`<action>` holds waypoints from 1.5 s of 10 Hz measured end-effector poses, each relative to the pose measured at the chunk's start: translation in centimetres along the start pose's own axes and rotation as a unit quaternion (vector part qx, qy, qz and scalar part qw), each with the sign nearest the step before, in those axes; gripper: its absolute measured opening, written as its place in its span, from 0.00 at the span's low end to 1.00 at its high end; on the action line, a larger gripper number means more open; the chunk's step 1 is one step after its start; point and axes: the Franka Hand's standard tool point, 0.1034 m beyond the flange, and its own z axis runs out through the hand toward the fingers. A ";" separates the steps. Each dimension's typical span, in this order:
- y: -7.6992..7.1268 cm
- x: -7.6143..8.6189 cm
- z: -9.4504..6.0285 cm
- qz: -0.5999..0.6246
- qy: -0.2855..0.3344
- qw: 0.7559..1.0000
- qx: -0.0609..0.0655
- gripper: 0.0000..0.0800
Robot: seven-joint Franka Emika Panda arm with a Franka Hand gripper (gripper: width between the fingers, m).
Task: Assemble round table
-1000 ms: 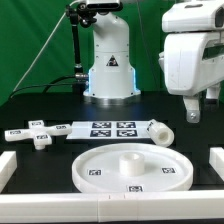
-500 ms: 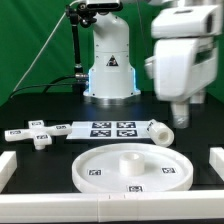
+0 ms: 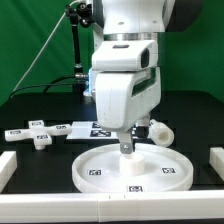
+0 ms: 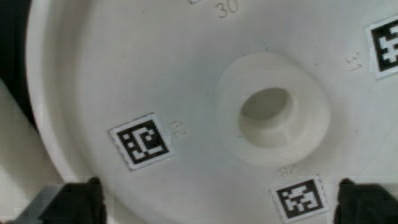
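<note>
The large rimmed round disc (image 3: 92,166) lies flat at the front middle of the table, with a raised hub in its centre. My gripper (image 3: 126,148) hangs just above the disc, near the hub. In the wrist view the disc (image 4: 169,70) fills the frame, and its hub with a hole (image 4: 267,108) and several tags show. My gripper (image 4: 217,200) is open and empty; its dark fingertips (image 4: 71,200) stand wide apart over the disc. The thick short cylinder (image 3: 159,131) lies behind the disc on the exterior view's right. The small cross-shaped piece (image 3: 39,136) lies at the left.
The marker board (image 3: 82,127) lies behind the disc, partly hidden by my arm. White border rails stand at the left (image 3: 5,166), at the right (image 3: 216,160) and along the front (image 3: 100,214). A green curtain hangs behind.
My arm has swung from the exterior view's right to the middle and come down. The gripper now hangs over the disc's centre. The parts have not moved.
</note>
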 end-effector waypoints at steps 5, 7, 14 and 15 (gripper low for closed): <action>-1.5 -0.4 2.4 -0.001 -0.008 1.000 0.023 0.81; -1.9 -0.7 3.3 -0.002 -0.010 0.999 0.030 0.81; -2.0 -1.5 4.7 0.006 -0.010 0.999 0.036 0.50; -2.0 -1.5 4.7 0.006 -0.010 0.999 0.036 0.50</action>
